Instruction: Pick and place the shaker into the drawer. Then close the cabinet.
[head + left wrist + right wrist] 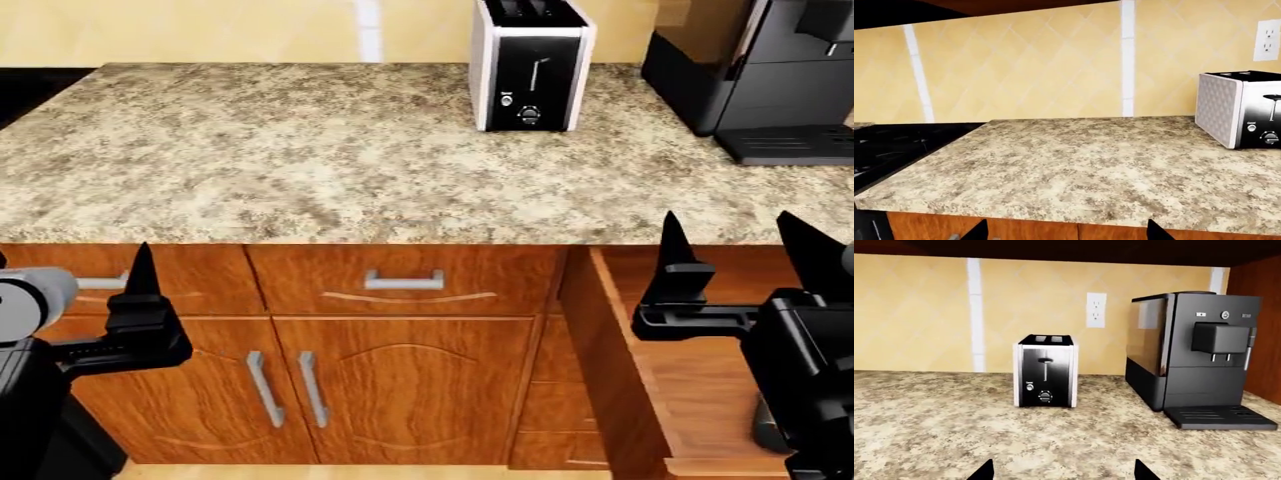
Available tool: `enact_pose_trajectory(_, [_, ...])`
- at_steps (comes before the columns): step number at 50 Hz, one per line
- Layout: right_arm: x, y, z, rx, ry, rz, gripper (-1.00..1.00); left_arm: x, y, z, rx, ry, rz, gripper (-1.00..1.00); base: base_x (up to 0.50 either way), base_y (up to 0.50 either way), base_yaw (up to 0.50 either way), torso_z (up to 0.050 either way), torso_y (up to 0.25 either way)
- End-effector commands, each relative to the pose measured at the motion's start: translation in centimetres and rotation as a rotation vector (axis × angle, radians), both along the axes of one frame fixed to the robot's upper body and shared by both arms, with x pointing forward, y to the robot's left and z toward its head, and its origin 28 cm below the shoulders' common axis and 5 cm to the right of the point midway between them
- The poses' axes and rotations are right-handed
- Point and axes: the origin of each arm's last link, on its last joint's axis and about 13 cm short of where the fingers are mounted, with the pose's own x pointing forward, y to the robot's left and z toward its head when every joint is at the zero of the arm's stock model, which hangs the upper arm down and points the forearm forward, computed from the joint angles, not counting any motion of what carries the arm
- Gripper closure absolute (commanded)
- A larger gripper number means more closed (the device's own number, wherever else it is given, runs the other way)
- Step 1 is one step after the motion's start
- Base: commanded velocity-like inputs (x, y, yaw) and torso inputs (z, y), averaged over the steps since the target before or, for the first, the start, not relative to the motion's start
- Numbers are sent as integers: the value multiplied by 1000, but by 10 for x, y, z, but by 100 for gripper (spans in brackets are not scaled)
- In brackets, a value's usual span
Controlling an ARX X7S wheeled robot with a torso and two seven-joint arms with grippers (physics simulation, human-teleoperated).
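The shaker is not showing clearly in any view. A small grey shape (770, 425) is sitting on the floor of the drawer (694, 385), mostly hidden behind the right gripper (741, 265), and I cannot tell whether it is the shaker. The drawer is standing pulled out from the cabinet (400, 380), its reddish-brown floor and side wall lying open to the head view.

The right gripper is hanging just above the drawer with its two black fingers spread wide and nothing between them. The right wrist view is showing the same wide, empty gap.

The left gripper (1066, 234) is hovering well away from the drawer, in front of the cabinet doors. Its fingers are parted and gripping nothing.

Above the drawer, the speckled granite countertop (334, 150) is running across the cabinet. A toaster (531, 65) is standing on it, behind the drawer and toward the wall. A black coffee machine (761, 70) is standing directly behind the drawer. A black stove (894, 145) is adjoining the countertop at the end far from the drawer.
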Motion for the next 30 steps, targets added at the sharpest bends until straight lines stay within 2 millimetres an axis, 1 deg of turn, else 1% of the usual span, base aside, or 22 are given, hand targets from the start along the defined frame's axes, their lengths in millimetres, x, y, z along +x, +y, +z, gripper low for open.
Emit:
enact_pose_trajectory(1, [-1,0,-1,-1,0,2,-100,-1,0,0,-2,-2,1,-100,-1,367,0,0,0])
enact_pose_trajectory(30, [-4,2,-2,7,3,4,-100,-7,2,-3,-18,-12,10,-100,-1,366,0,0,0])
